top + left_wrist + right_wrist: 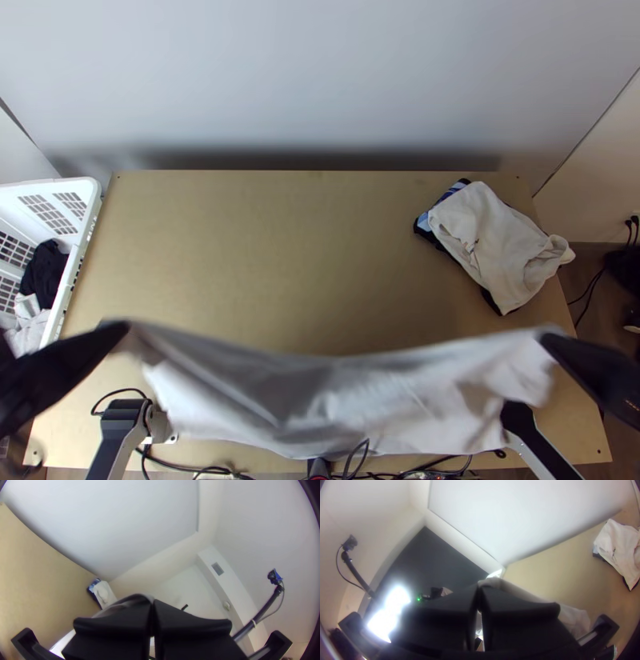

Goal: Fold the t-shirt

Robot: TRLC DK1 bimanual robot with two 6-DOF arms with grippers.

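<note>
A light grey-white t-shirt [320, 400] hangs stretched between both grippers over the table's near part, its upper edge sagging in the middle. My left gripper [124, 330] is at its left upper end, my right gripper [548, 340] at its right upper end. In the left wrist view, my left gripper [152, 605] is shut on the shirt's cloth [138, 597]. The right wrist view has my right gripper [479, 590] shut on the other end of the cloth [496, 582]. The lower part of the shirt hangs loosely.
Folded garments, a whitish one [496, 240] over a dark and blue one [436, 212], lie at the wooden table's [264, 240] far right. A white basket [76, 264] with dark and light clothes stands at the left. Cables [200, 470] run along the near edge.
</note>
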